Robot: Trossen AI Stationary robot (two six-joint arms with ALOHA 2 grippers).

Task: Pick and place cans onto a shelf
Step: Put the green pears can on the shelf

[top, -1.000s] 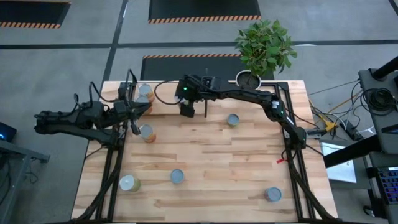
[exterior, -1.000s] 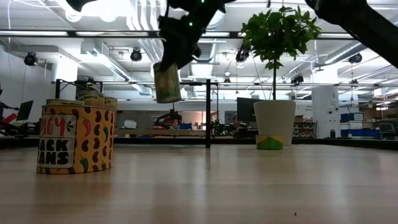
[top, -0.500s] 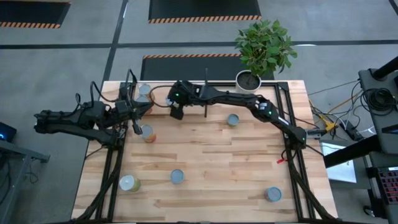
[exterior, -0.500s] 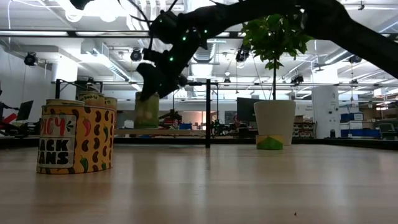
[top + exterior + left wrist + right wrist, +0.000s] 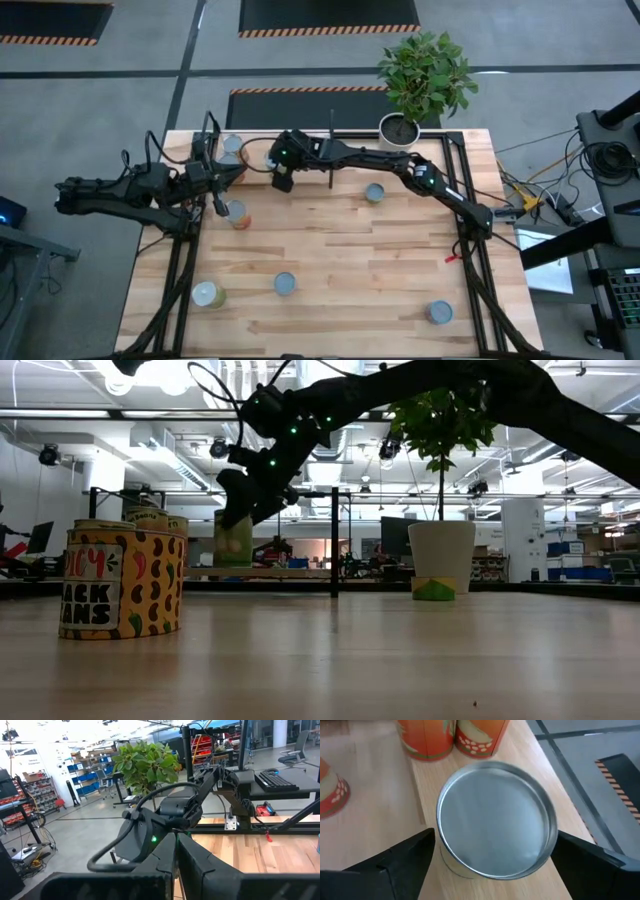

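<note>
— Where's the can (image 5: pixel 496 817)?
— On the shelf (image 5: pixel 380 795), between the right tool's (image 5: pixel 495 855) wide-spread fingers, seemingly untouched.
— The left tool (image 5: pixel 176 865)?
— Closed, empty, near the worktop's (image 5: pixel 340 250) left edge.

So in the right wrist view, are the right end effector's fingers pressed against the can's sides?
No. The right end effector stands open, its fingers clear of the silver-topped can on either side.

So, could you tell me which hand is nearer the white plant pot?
The right. The right hand is over the shelf, along the table's back edge from the white plant pot; the left hand sits farther away, near the table's left edge.
</note>
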